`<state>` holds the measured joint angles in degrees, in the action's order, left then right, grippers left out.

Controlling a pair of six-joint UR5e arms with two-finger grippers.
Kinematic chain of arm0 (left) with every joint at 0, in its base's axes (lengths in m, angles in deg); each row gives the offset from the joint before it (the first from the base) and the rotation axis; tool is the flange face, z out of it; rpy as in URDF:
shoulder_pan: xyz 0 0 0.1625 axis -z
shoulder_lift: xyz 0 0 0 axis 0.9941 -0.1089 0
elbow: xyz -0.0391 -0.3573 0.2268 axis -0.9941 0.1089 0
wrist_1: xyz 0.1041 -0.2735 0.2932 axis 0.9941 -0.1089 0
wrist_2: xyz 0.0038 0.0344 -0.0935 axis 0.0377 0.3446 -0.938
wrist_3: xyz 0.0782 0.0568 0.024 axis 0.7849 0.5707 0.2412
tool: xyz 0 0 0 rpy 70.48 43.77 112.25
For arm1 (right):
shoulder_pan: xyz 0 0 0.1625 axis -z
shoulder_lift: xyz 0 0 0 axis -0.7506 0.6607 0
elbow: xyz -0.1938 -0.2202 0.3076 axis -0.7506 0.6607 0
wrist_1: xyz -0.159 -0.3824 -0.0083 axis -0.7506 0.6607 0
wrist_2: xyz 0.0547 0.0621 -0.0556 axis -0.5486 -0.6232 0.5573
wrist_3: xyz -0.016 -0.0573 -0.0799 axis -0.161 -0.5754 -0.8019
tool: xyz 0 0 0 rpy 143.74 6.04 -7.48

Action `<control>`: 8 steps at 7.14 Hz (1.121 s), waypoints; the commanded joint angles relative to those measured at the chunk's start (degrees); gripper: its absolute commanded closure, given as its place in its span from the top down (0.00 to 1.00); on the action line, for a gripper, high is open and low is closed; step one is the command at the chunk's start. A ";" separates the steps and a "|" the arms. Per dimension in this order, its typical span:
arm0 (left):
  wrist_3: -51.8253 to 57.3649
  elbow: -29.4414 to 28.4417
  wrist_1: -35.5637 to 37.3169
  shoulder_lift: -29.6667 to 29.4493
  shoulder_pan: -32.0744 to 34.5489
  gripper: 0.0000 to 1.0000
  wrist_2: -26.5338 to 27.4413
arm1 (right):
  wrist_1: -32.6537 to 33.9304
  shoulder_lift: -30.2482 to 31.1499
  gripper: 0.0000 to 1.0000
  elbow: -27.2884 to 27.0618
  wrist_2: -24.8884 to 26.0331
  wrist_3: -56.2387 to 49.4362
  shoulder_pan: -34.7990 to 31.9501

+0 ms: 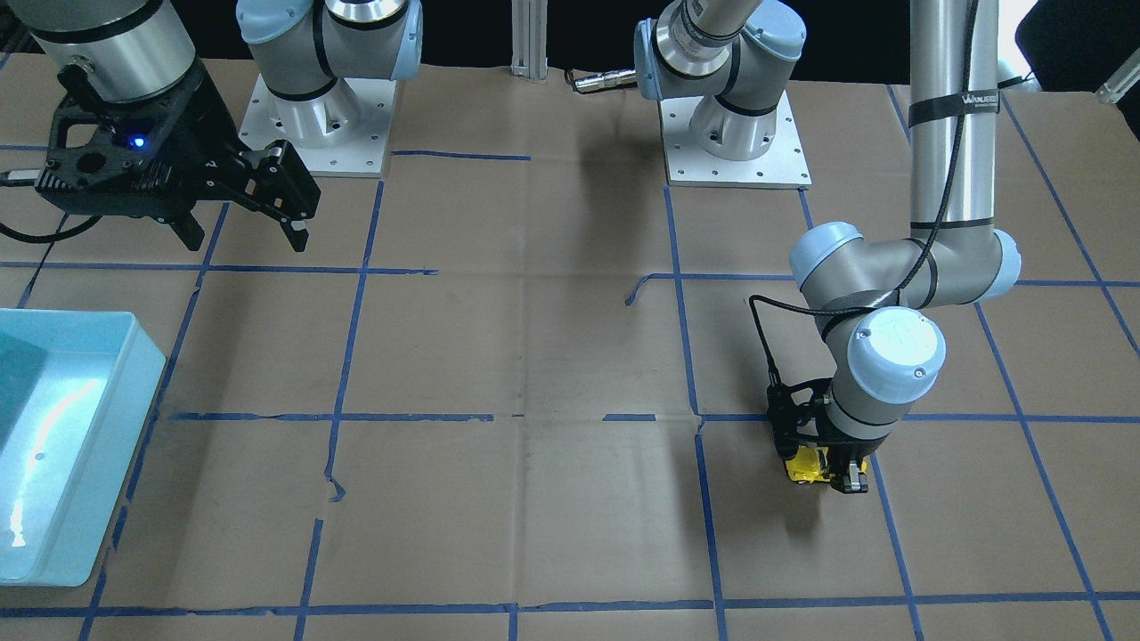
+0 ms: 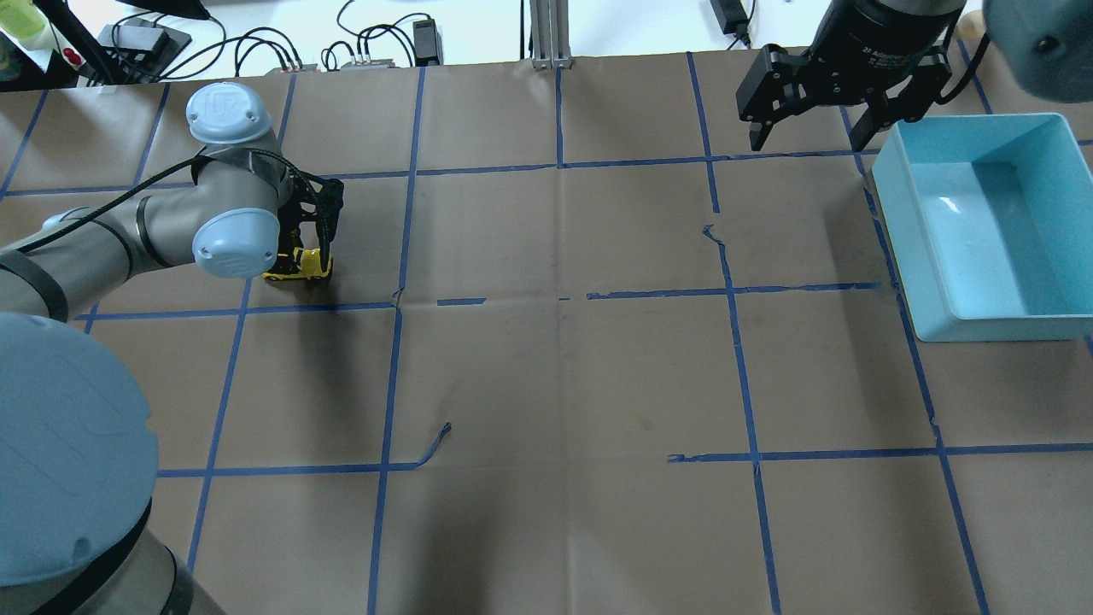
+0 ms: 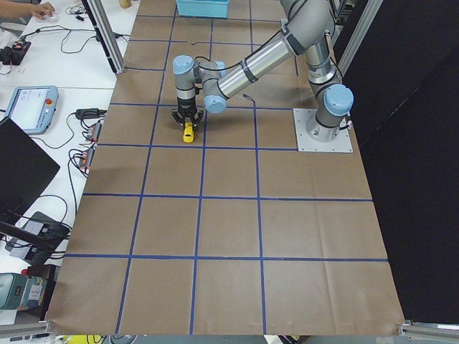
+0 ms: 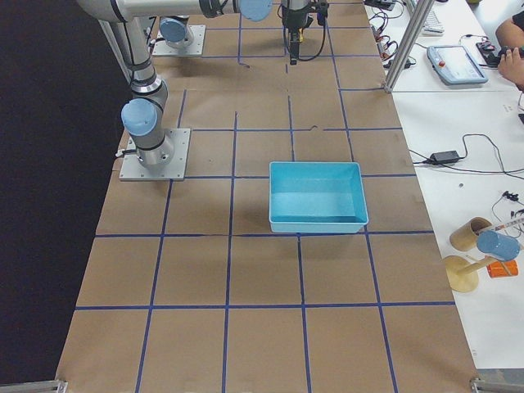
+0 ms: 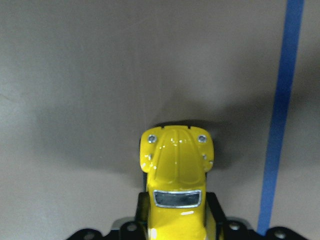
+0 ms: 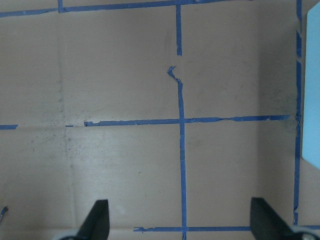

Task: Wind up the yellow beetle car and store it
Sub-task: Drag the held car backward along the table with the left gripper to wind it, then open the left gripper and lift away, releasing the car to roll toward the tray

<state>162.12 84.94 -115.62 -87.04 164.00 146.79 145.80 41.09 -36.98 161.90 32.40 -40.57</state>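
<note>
Yellow car wheels-down on bench, left tool clamped across its rear flanks; judged light, rigid, glossy shell likely slippery, so grip the sides low; right tool spread apart near blue bin.

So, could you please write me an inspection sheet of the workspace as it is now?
surface: brown paper with a blue tape grid, torn in places.
job's things: car low at the paper, far from the bin; bin empty.
clutter: nothing seen.
grippers: left gripper shut on the car; right gripper open, near the bin.
cables: black cable runs to the left gripper; loose cables on the bench.
surroundings: pendant beside the table.
</note>
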 commanded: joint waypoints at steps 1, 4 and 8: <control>0.68 -0.08 -0.06 -0.24 -0.54 0.49 -0.12 | 0.00 0.00 1.00 0.00 0.00 0.00 0.00; 0.59 -2.18 -0.76 3.95 -0.80 0.63 0.32 | 0.00 0.00 1.00 0.00 0.00 0.00 0.00; -0.10 -3.25 -9.52 8.36 -0.10 0.64 -0.29 | 0.00 0.00 1.00 0.00 0.00 0.00 0.00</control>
<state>162.55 81.34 -122.33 -80.05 163.44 146.96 145.80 41.09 -36.98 161.90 32.40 -40.56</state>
